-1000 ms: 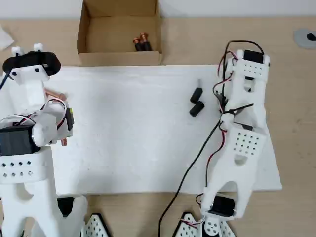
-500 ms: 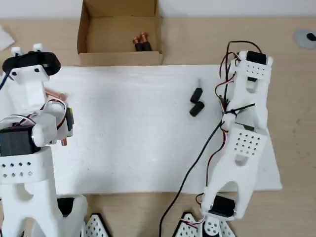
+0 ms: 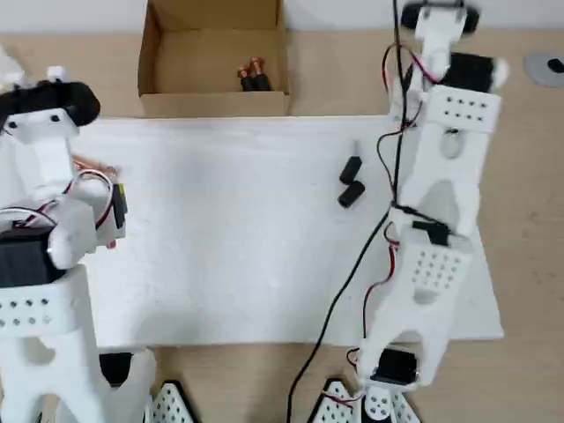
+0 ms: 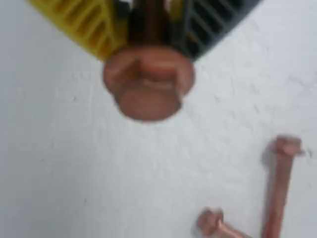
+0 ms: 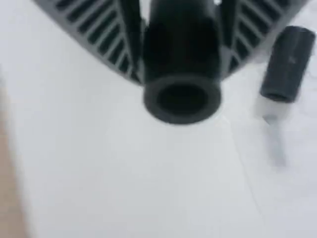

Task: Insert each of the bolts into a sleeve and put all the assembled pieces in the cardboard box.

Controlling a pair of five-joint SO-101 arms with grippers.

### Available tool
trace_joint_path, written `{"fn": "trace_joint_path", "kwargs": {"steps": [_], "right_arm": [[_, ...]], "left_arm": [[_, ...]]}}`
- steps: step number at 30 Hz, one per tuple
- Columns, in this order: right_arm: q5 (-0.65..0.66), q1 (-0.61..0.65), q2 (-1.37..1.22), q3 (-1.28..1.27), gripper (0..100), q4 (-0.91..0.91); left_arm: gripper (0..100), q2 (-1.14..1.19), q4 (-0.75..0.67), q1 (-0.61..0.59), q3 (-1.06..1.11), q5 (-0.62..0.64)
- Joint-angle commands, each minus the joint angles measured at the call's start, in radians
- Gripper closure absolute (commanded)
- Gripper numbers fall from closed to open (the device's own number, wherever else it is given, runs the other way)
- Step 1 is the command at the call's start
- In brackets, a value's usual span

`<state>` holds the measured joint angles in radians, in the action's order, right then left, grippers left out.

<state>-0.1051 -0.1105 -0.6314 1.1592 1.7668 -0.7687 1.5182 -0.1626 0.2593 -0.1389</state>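
My left gripper (image 4: pixel 148 27) is shut on a copper bolt (image 4: pixel 148 84), whose head points at the wrist camera, above the white mat (image 3: pixel 229 256). Two more copper bolts (image 4: pixel 280 188) (image 4: pixel 213 225) lie on the mat beside it, at the mat's left edge (image 3: pixel 88 165) in the high view. My right gripper (image 5: pixel 182 34) is shut on a black sleeve (image 5: pixel 182 79), its open bore facing the camera. Another black sleeve (image 5: pixel 288 64) lies on the mat nearby. Two loose sleeves (image 3: pixel 352 166) (image 3: pixel 352 194) rest right of the mat's centre. The cardboard box (image 3: pixel 214 106) holds assembled pieces (image 3: pixel 251 76).
The left arm (image 3: pixel 48 238) stands over the mat's left edge and the right arm (image 3: pixel 441 176) stretches along its right side, with black cables (image 3: pixel 352 273) trailing across the mat. A grey disc (image 3: pixel 546 66) lies on the wooden table at far right.
The right arm has risen and stretched toward the table's far edge. The left arm has shifted slightly left and up. The loose sleeves and the box stay put.
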Motion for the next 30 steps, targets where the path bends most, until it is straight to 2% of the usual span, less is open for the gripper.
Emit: {"fn": "trace_joint_path", "kwargs": {"steps": [1,3,6,14,25,30], "right_arm": [[0.071,0.016,0.219,0.056,98.8,0.021],[0.103,0.031,0.289,0.044,98.8,0.021],[0.13,0.077,0.421,-0.047,98.8,0.023],[0.158,0.268,0.92,-0.595,98.8,-0.017],[0.238,0.278,1.687,-1.603,98.8,-0.437],[0.221,0.277,1.896,-1.977,98.8,-0.669]], "left_arm": [[99,-0.03,-0.02,0.048,-0.095,0.0],[99,-0.031,-0.021,0.087,-0.098,0.002],[99,-0.031,-0.032,0.138,-0.106,0.069],[99,-0.11,-0.167,0.172,-0.058,0.083],[99,-0.337,-0.284,0.164,0.17,0.109],[99,-0.395,-0.374,0.17,0.264,0.178]]}}
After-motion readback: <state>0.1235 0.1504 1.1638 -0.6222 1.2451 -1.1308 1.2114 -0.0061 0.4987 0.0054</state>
